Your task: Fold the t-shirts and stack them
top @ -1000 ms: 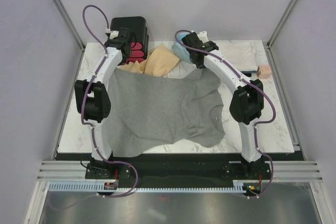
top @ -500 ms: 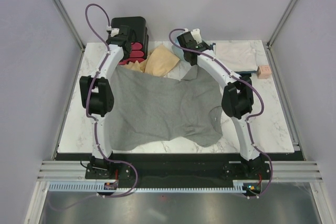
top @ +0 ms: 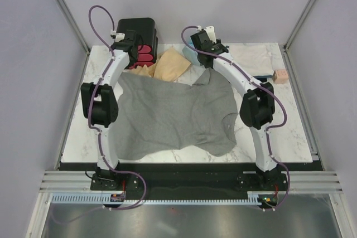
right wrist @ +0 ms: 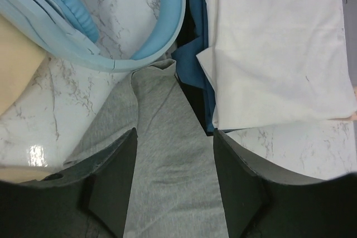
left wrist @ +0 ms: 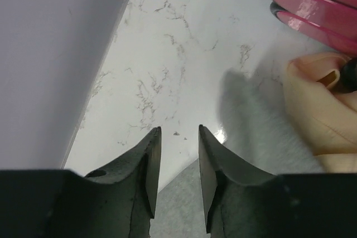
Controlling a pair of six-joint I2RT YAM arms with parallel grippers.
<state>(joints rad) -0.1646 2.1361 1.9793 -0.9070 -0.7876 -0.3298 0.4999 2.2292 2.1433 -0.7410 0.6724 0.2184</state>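
Grey t-shirt (top: 173, 115) spread flat, tan t-shirt (top: 170, 64) crumpled behind, white t-shirt (top: 251, 57) folded

— What sort of place is this?
— A robot lab cell. Plain walls (top: 33, 82) close around the marble-look table (top: 295, 140), aluminium posts (top: 63, 9) rise at its far corners, and a left arm (top: 110, 71) and right arm (top: 231, 73) stand bolted at its near edge.

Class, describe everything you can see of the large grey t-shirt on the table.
The grey t-shirt is soft heathered knit, short-sleeved, spread unfolded and wrinkled across the marble table, collar toward the right. The tan shirt meets its far edge, and one sleeve reaches toward the folded white shirt at the far right.
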